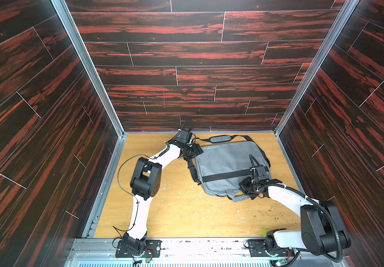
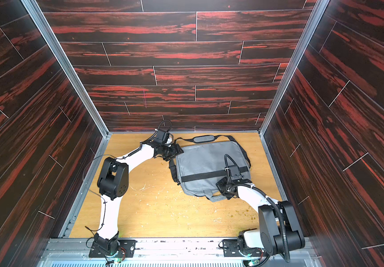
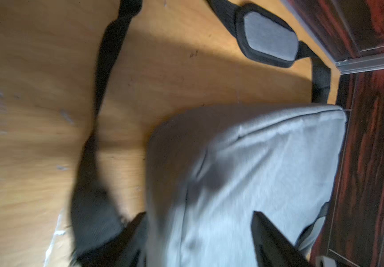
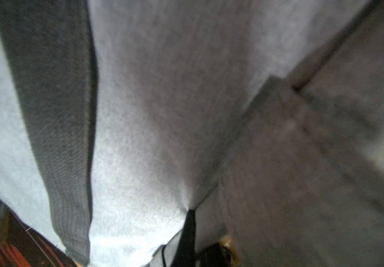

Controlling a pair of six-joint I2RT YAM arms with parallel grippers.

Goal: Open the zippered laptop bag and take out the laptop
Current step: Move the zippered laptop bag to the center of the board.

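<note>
- Zippered laptop bag [image 1: 228, 166]: flat on the surface [image 1: 174, 212], toward 1 o'clock from its middle. No opening shows, so I judge the zip unopened.
- Laptop: not visible, presumably inside. Unzipping and pulling it out both remain, so the task is at an early stage.
- Shoulder strap [image 1: 221, 139]: slack at the bag's 12 o'clock.
- Left hand [image 3: 200, 233]: at the bag's 10 o'clock corner, jaws apart, grey fabric between them, no pinch seen.
- Right hand [image 1: 247, 188]: at the bag's 5 o'clock edge beside the handles [image 1: 231, 193], closed. Cannot tell whether on the zipper pull or on fabric.
</note>
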